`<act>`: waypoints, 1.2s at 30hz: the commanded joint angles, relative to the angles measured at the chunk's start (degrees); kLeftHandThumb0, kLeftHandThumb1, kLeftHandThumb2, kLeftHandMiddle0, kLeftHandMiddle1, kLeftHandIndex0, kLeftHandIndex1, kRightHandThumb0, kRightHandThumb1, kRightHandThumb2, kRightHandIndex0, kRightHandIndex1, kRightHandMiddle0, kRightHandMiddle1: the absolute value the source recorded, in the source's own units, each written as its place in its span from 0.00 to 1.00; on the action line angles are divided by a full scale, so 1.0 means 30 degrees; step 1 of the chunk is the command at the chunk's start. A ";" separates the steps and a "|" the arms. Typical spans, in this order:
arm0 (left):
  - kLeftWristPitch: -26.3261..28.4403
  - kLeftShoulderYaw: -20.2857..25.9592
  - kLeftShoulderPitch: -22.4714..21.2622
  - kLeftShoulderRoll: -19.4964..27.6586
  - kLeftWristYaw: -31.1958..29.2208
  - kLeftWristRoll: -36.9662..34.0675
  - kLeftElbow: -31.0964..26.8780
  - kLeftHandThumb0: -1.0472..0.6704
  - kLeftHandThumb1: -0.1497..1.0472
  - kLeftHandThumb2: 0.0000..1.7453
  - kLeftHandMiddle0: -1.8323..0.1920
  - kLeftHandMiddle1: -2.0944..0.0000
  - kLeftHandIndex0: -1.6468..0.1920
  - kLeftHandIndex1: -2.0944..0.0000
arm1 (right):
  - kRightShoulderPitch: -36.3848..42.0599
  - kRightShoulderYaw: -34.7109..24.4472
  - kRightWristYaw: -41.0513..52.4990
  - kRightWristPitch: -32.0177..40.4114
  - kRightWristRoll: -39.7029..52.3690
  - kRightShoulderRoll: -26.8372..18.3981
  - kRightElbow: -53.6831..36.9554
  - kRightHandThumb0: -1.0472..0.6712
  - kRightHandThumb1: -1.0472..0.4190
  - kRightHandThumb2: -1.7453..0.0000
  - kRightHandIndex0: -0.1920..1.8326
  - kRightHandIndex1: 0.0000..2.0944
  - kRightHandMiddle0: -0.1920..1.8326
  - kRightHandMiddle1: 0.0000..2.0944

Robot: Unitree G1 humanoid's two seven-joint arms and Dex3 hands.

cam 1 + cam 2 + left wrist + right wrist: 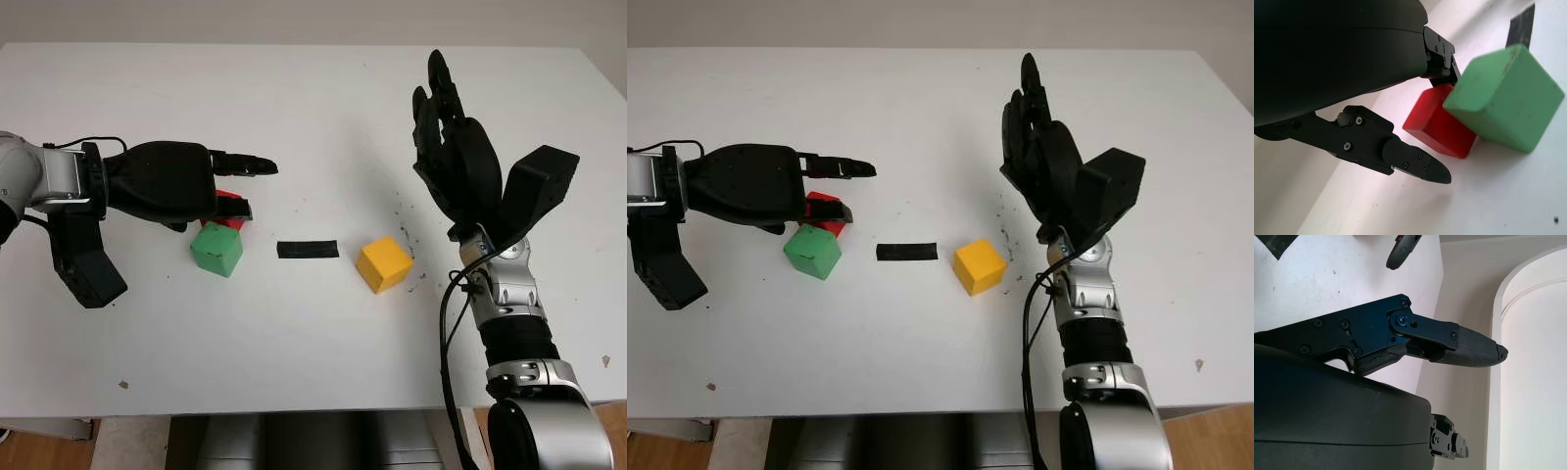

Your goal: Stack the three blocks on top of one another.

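On the white tabletop [323, 352] the three blocks sit in a loose row, none stacked yet. Over on the robot's left side, the black three-finger left hand [171, 181] hovers low above the small red cube-shaped block [1437, 125], fingers reaching out past it toward the table's middle; it grips nothing, so it is open, with one finger [1415, 164] angled down beside the red block and not touching it, as the left wrist view shows. The red block is mostly tucked under that hand in the head views, just a bright corner peeking out. Right up against it, touching along one face, is the green cube-shaped block [217, 249], tilted a little and nearer the robot than the red one. A short strip of black tape [308, 249] lies flat on the table between the green block and the yellow cube-shaped block [383, 263], apart from both. The yellow block stands alone, near a scatter of small dark specks on the table. On the robot's right, the black three-finger right hand [456, 147] is raised well above the surface, fingers pointing up and away from the robot, open and holding nothing, beside the yellow block and clear of it.
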 commanded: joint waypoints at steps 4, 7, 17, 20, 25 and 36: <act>0.0974 -0.1085 -0.1113 -0.0508 0.1708 0.0912 0.0941 0.37 0.92 0.03 0.85 0.97 0.79 0.59 | 0.0354 -0.0082 -0.0043 -0.0083 -0.0024 -0.0178 -0.0554 0.16 0.00 0.62 0.01 0.00 0.01 0.00; 0.1293 -0.1573 -0.1379 -0.0896 0.2412 0.1146 0.1410 0.37 0.92 0.03 0.83 0.97 0.79 0.48 | 0.0447 -0.0162 -0.0048 0.0012 0.0084 -0.0179 -0.0634 0.16 0.00 0.62 0.01 0.00 0.00 0.00; 0.2423 -0.3119 -0.2218 -0.1515 0.3954 0.1979 0.2152 0.40 0.88 0.03 0.83 0.97 0.69 0.22 | 0.0702 -0.0266 0.0085 -0.0183 0.0135 -0.0239 -0.0634 0.17 0.00 0.63 0.01 0.00 0.01 0.00; 0.2780 -0.3202 -0.2282 -0.1447 0.4033 0.1953 0.1997 0.41 0.86 0.02 0.82 0.96 0.68 0.21 | 0.0720 -0.0237 0.0116 -0.0059 0.0153 -0.0240 -0.0687 0.17 0.00 0.63 0.01 0.00 0.01 0.00; 0.3220 -0.3046 -0.2349 -0.1272 0.4161 0.1797 0.1684 0.44 0.85 0.03 0.83 0.97 0.70 0.22 | 0.0692 -0.0240 0.0122 0.0103 0.0225 -0.0169 -0.0621 0.17 0.00 0.64 0.01 0.00 0.01 0.00; 0.2729 0.0470 -0.1242 -0.0345 -0.0848 -0.3458 0.0751 0.41 0.89 0.03 0.80 0.96 0.69 0.35 | 0.0776 -0.0148 0.0214 0.0143 0.0266 -0.0090 -0.0644 0.17 0.00 0.64 0.00 0.00 0.01 0.00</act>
